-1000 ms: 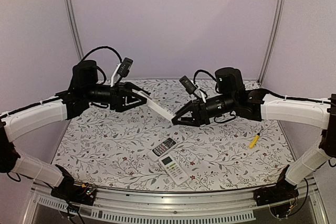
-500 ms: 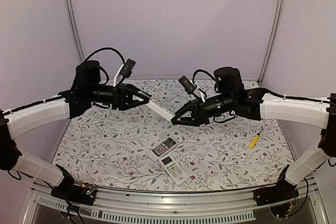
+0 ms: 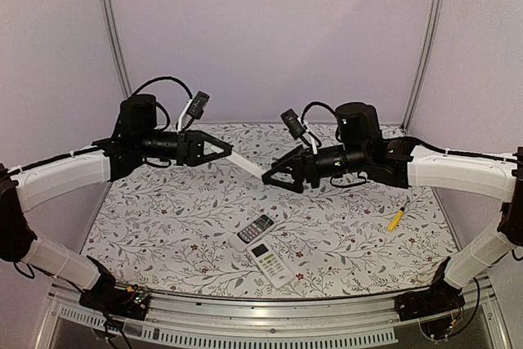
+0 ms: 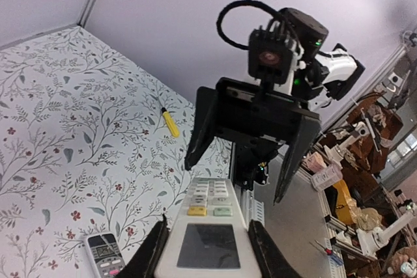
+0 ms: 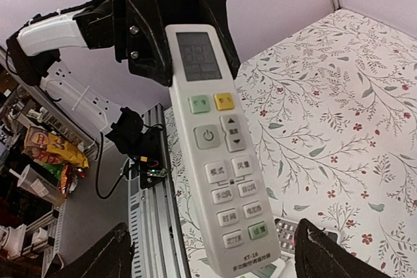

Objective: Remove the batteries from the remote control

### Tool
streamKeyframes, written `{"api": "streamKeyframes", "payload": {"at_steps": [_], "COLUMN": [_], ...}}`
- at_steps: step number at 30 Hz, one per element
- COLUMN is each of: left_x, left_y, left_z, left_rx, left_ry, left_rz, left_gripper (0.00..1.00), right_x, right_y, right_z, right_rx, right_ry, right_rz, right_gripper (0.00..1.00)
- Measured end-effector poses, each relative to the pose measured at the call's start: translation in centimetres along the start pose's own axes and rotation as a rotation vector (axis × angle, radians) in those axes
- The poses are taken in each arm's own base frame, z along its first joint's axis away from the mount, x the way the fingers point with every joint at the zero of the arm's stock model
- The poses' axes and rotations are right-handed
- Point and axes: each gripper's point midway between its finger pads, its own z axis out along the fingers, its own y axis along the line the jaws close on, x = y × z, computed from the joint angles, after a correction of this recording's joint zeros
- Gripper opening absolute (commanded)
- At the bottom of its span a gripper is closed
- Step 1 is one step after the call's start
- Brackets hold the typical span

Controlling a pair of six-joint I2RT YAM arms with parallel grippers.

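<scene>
Progress: early. No batteries are in view anywhere, neither out on the table (image 3: 163,210) nor in either hand. The held remote (image 3: 245,163) shows its button face to both wrist cams, so the back w/ the battery cover is hidden. Can't tell if the cover is on or off. Judging by that, cover removal (if needed) and pulling the cells are prob. all left to do.

Left hand (image 3: 227,151): clamped on the screen end of the held remote, which hangs in mid-air and sticks out from it toward the right hand (image 3: 271,173). Right hand: fingers spread wide, one on each side of the remote's button end w/ a gap on both sides, gripping nothing.

Counts:
- Remotes: 3. One is in the left hand. The other 2 lie on the table below and between the hands: a dark-keyed remote (image 3: 256,227) and, just beside it, a 2nd white remote (image 3: 270,261).
- Yellow tool (image 3: 395,219): 1, on the table below the right forearm, well apart from both hands.
- Batteries visible: 0.
- Hands: 2, one loaded, one empty.
</scene>
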Motion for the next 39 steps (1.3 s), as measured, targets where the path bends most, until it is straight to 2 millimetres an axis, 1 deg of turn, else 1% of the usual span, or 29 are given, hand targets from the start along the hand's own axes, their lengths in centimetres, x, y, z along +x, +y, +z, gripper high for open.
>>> {"api": "streamKeyframes", "payload": {"at_steps": [3,6,8,10,14,20,22,25,32,35,38,39], "left_x": [-0.2,0.4,1.0,1.5,1.9,1.9,1.9,1.9,1.9,2.0,2.0,2.1], "left_y": [3.3,6.4,8.0,9.0,9.3,9.4,9.4,9.5,9.5,9.5,9.5,9.5], "left_z": [-0.9,-1.6,-1.8,-1.9,-1.9,-1.9,-2.0,-2.0,-2.0,-2.0,-2.0,-2.0], "left_rx": [-0.094,-0.164,-0.194,-0.213,-0.219,-0.222,-0.222,-0.222,-0.224,-0.224,-0.225,-0.227], "left_ry": [-0.021,-0.028,-0.025,-0.021,-0.014,-0.016,-0.016,-0.016,-0.017,-0.015,-0.012,-0.013], "left_rz": [-0.084,-0.181,-0.241,-0.283,-0.321,-0.334,-0.338,-0.341,-0.342,-0.346,-0.350,-0.351], "left_gripper": [0.06,0.05,0.05,0.05,0.05,0.05,0.05,0.05,0.05,0.05,0.04,0.04], "right_x": [-0.9,-1.4,-1.6,-1.6,-1.4,1.3,1.5,1.3,0.4,0.6,1.1,1.2], "right_y": [-1.3,-1.7,-2.1,-2.7,-4.4,-8.3,-9.1,-9.7,-9.9,-10.1,-10.4,-10.5], "right_z": [-0.1,0.1,0.2,0.2,0.5,2.3,2.9,3.6,5.0,5.6,5.9,6.0], "right_rx": [0.149,0.283,0.368,0.451,0.586,0.722,0.748,0.765,0.769,0.767,0.769,0.768], "right_ry": [-0.049,-0.090,-0.112,-0.128,-0.146,-0.076,-0.062,-0.058,-0.066,-0.059,-0.044,-0.041], "right_rz": [-0.028,-0.075,-0.104,-0.128,-0.161,-0.177,-0.186,-0.199,-0.229,-0.239,-0.243,-0.244], "right_gripper": [0.85,0.85,0.84,0.84,0.82,0.83,0.83,0.82,0.65,0.62,0.50,0.43]}}
